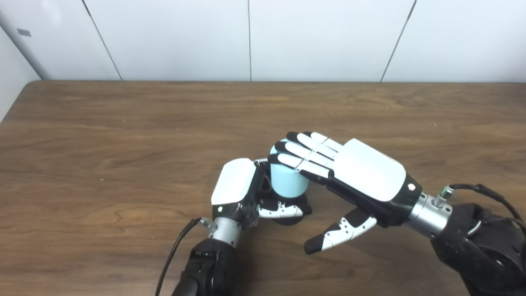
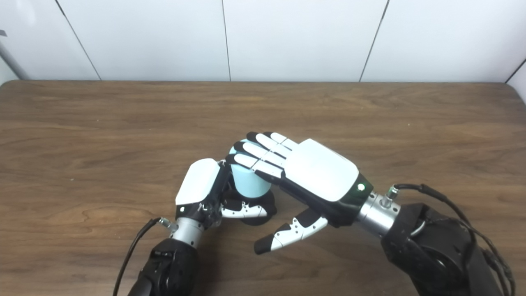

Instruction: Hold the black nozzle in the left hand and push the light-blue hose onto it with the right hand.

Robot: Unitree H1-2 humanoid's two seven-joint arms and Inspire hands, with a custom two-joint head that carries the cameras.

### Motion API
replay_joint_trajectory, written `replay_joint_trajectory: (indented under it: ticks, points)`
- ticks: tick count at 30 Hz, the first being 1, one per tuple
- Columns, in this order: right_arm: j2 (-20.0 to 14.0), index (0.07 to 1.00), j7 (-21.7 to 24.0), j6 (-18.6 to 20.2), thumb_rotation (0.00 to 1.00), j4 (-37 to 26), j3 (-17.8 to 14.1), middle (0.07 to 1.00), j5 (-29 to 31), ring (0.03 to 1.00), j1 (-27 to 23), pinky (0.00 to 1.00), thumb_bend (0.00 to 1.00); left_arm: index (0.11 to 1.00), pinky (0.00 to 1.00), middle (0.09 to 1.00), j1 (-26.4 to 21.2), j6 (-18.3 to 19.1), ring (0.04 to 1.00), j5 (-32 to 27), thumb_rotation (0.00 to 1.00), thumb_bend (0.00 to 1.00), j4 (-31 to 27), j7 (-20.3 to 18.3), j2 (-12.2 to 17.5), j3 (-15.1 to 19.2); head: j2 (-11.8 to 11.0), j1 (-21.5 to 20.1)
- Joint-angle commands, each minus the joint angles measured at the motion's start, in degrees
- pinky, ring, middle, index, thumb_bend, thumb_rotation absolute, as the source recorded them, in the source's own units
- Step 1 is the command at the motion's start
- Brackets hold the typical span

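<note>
The light-blue hose (image 1: 287, 183) is a short upright cylinder near the middle of the table. It sits on the black nozzle (image 1: 295, 210), of which only a dark rounded base shows below it. My left hand (image 1: 238, 189) is wrapped around the nozzle from the left, its thumb crossing the front of the base. My right hand (image 1: 363, 174) comes in from the right with its fingers (image 1: 302, 152) stretched flat over the top of the hose. Its thumb (image 1: 339, 234) hangs apart below, touching nothing. The top of the hose is hidden under those fingers.
The brown wooden table (image 1: 123, 135) runs to a white panelled wall at the back. Black cables trail from both wrists, one by the left forearm (image 1: 176, 246) and one by the right (image 1: 485, 193).
</note>
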Motion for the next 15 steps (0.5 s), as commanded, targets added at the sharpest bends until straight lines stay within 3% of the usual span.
replay_joint_trajectory:
  ticks: [1, 7, 15]
  points:
    - [-1.4, 0.902, 1.3, -0.4, 1.0, 1.0, 0.5, 0.94, -0.1, 0.963, 0.8, 0.94, 0.6, 0.512, 0.42, 0.428, 0.5, 0.7, 0.473, 0.7, 0.0, 0.52, -0.7, -0.8, 0.1, -0.1, 0.1, 0.0]
    - [-1.7, 0.913, 1.1, -0.4, 1.0, 1.4, 0.7, 0.958, -0.3, 0.975, 2.4, 0.99, 0.6, 0.503, 0.44, 0.456, 0.5, 0.4, 0.487, 0.4, 0.0, 0.52, -0.7, -0.8, 0.2, 0.1, 0.1, 0.1]
    - [-1.6, 0.912, 0.2, -0.8, 1.0, 2.4, 1.8, 0.95, -1.4, 0.967, 4.0, 0.96, 0.61, 0.503, 0.43, 0.465, 0.3, 0.4, 0.488, 0.9, 0.0, 0.52, -0.7, -0.9, 0.4, 0.0, 0.1, -0.1]
